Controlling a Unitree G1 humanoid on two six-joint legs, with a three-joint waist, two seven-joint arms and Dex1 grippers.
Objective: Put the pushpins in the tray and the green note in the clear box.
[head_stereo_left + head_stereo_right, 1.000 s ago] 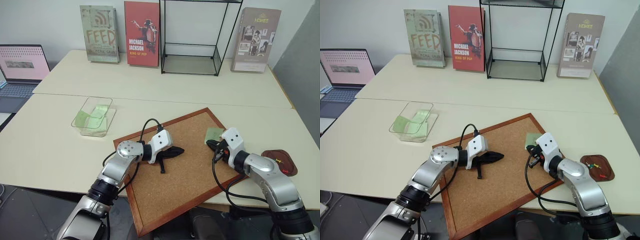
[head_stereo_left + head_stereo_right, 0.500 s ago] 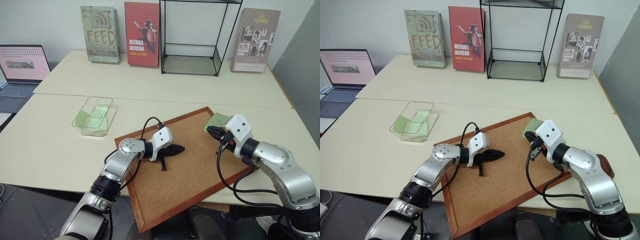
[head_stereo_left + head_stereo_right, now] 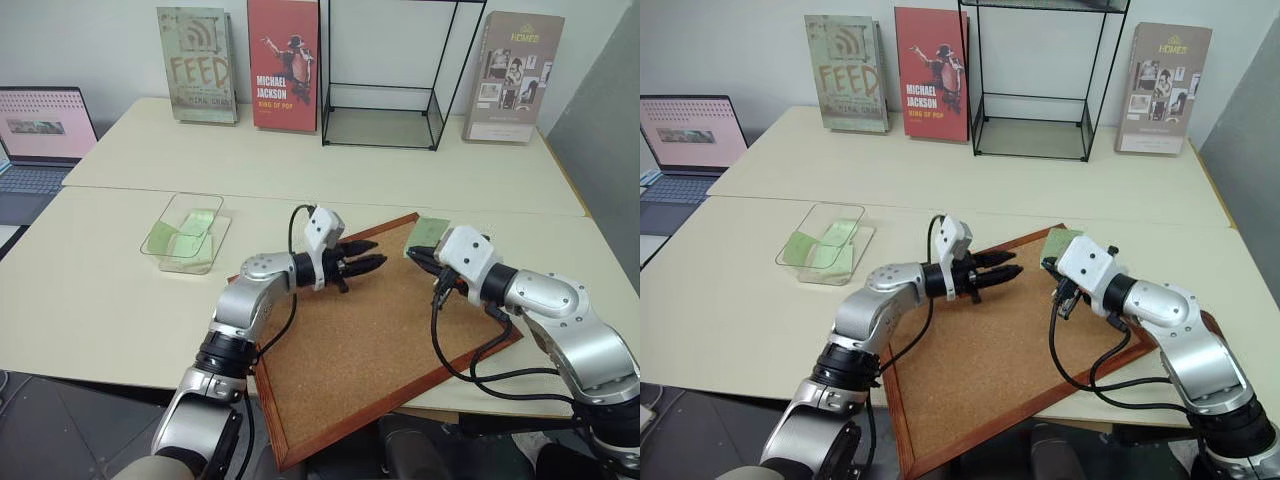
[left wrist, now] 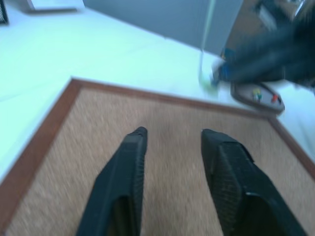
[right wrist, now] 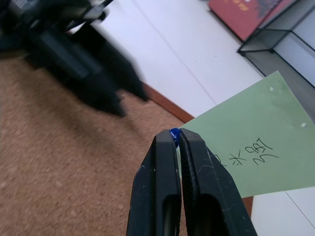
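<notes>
The green note (image 3: 428,232) hangs just above the far corner of the corkboard (image 3: 370,340), pinched at one corner by my shut right gripper (image 3: 418,257). In the right wrist view a small blue spot shows between the fingertips (image 5: 167,147) at the note (image 5: 246,142). My left gripper (image 3: 368,256) hovers over the corkboard, open and empty, its tips pointing at the note. The tray (image 4: 246,88) lies beyond the board's edge, holding red, green and yellow pushpins (image 4: 257,94). The clear box (image 3: 196,196) stands left of the board, with green slips inside.
Along the back of the far table stand three books (image 3: 283,65) and a black wire-frame case (image 3: 390,80). A laptop (image 3: 40,135) sits open at the far left. A grey panel borders the right side.
My left gripper rose off the corkboard, swung toward the note and opened. My right gripper lifted the note up from the board and away from the tray.
</notes>
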